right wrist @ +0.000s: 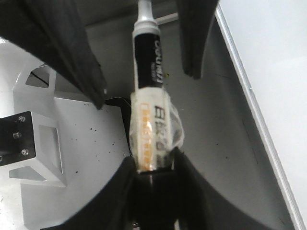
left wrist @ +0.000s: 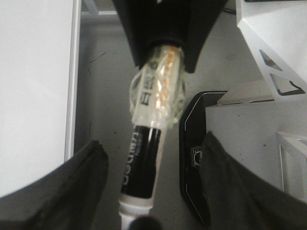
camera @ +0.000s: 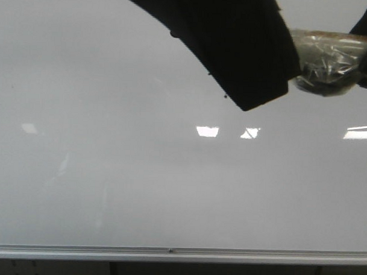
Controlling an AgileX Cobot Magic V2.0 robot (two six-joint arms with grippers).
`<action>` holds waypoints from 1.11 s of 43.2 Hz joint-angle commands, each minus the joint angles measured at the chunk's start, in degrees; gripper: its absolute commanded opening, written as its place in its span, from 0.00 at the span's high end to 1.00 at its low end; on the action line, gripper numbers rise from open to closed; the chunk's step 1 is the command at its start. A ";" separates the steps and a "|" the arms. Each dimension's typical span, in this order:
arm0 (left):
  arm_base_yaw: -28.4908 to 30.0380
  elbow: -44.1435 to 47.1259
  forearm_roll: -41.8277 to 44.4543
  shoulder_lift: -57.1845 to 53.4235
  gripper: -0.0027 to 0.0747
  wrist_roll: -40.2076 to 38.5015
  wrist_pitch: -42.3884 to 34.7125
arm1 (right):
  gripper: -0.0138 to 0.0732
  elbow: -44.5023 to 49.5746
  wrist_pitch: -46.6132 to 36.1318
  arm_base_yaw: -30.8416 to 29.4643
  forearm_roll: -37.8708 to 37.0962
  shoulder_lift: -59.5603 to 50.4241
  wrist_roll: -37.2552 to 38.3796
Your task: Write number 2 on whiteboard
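The whiteboard (camera: 109, 189) fills nearly the whole front view, glossy grey-white, with its silver bottom rail (camera: 167, 253) running along the lower edge. Bright light reflections (camera: 207, 131) sit near the middle of the board. Above them, a black gripper part (camera: 235, 49) hangs down from the top edge in front of the board. From this view I cannot tell which arm it belongs to. Just to its right, the tape-wrapped end of a marker (camera: 328, 64) shows, with another black part at the far right edge.

In the left wrist view, the board's edge lies on one side of a bare grey surface (left wrist: 100, 86). The left gripper (left wrist: 153, 143) stands wide open, its two dark fingers (left wrist: 81, 182) well apart on either side of the marker's black barrel and touching nothing that can be seen. The marker's clear tape wrap (left wrist: 158, 91) runs into the right gripper (left wrist: 165, 55), which is clamped on that end.

The right wrist view shows a white robot mount (right wrist: 38, 143) on one side, then the right gripper closed tight around the taped end of the marker. The barrel, black with white lettering and a white collar, points away between the spread left fingers (right wrist: 81, 62). The whiteboard's rail is on the far side.
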 commanded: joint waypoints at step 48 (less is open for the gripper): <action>-0.23 -5.49 35.66 -5.47 0.98 -37.46 4.78 | 0.26 -1.97 -3.72 -13.03 -20.94 -12.30 30.05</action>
